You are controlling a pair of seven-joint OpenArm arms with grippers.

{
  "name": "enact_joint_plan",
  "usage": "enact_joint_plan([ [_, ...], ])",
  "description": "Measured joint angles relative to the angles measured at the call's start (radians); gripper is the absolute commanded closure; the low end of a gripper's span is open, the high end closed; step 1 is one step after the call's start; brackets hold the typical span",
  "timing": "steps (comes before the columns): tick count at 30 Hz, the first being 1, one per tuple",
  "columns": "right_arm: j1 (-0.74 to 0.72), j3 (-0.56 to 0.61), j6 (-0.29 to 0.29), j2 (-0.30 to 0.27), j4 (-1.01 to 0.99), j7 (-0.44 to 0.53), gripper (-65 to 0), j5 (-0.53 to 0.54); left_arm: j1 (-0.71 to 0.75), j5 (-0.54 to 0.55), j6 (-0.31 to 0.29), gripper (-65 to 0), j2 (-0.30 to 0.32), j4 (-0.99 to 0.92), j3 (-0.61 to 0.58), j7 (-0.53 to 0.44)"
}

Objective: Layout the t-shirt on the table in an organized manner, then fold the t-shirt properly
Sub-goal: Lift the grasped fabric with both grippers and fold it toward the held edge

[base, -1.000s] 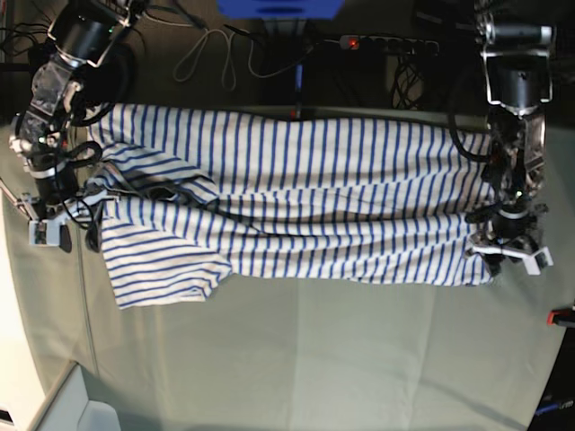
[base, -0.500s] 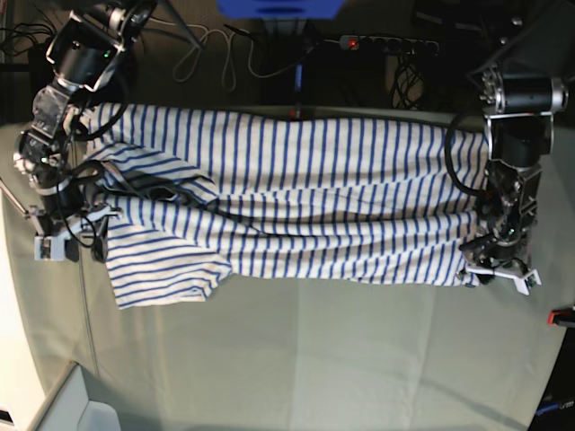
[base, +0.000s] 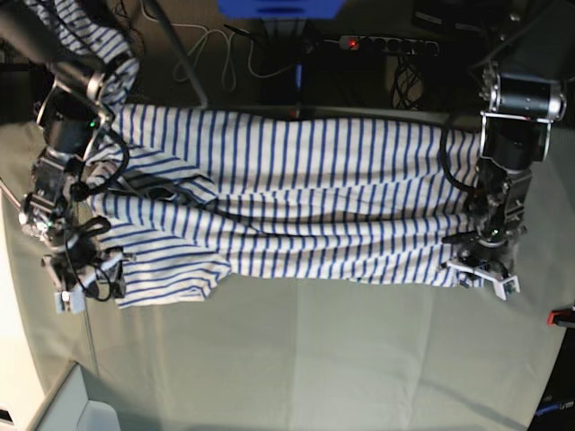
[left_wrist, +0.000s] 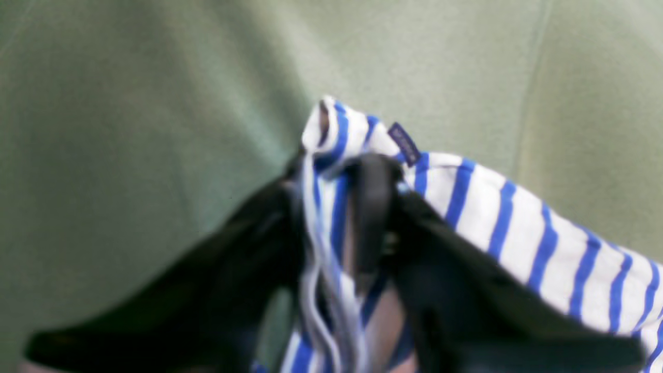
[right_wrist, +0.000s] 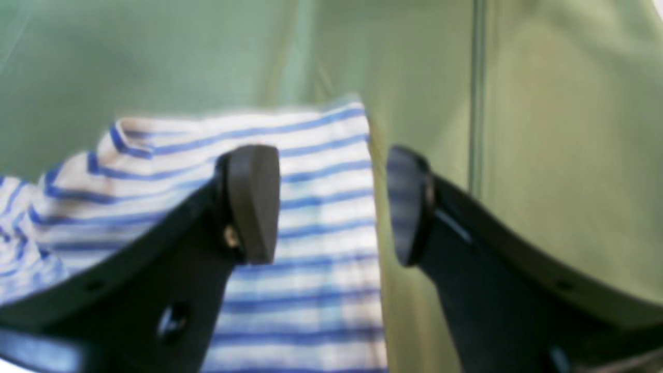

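Green cloth covers the desk (base: 314,359), where the t-shirt (base: 296,206) lies stretched long from side to side, its corner between the left hand's closing fingers while the right hand (right_wrist: 331,207) waits open over the other end.

Beyond the far edge, dark floor strewn with cables (base: 211,56). A power strip (base: 388,43) with a red lit switch at its left end. A blue object (base: 280,8) at top centre, cut off by the frame. A small red thing (base: 562,316) at the right edge. A pale surface (base: 18,359) at lower left.
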State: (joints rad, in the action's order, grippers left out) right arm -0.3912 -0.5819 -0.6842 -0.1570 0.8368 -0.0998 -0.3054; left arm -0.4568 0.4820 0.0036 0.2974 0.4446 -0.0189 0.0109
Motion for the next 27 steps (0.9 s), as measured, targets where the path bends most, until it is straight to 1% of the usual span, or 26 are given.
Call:
enact_joint_plan([
  [1, -0.018, 0.000, 0.000, -0.019, -0.042, -0.003, -33.7, -0.002, 0.000, 0.000, -0.002, -2.2, 0.002, 0.000, 0.000, 0.001],
  [2, -0.035, -0.002, 0.001, -0.036, -0.089, -0.002, -33.7, -0.002, 0.000, 0.000, -0.003, 0.0, 0.002, 0.000, 0.000, 0.002],
  [7, -0.114, -0.002, 0.000, -0.096, -0.284, -0.006, -33.7, -0.006, 0.002, 0.000, -0.004, 0.0, 0.007, 0.000, 0.000, 0.006],
  [12, -0.129, 0.001, 0.000, -0.092, -0.312, -0.001, -33.7, -0.003, 0.005, 0.001, -0.004, 0.0, 0.021, 0.000, 0.000, 0.008],
  [18, -0.090, 0.000, 0.001, -0.092, -0.319, -0.006, -33.7, -0.006, 0.005, 0.001, -0.004, 0.0, 0.019, 0.000, 0.000, 0.008],
  [21, -0.101, 0.001, 0.026, -0.096, -0.370, 0.023, -33.7, 0.000, 0.005, 0.001, -0.004, 0.0, 0.019, 0.000, 0.000, 0.008],
  [27, -0.106, 0.001, 0.026, -0.095, -0.391, 0.033, -33.1, 0.014, 0.007, 0.000, -0.004, 0.0, 0.019, 0.000, 0.000, 0.008],
])
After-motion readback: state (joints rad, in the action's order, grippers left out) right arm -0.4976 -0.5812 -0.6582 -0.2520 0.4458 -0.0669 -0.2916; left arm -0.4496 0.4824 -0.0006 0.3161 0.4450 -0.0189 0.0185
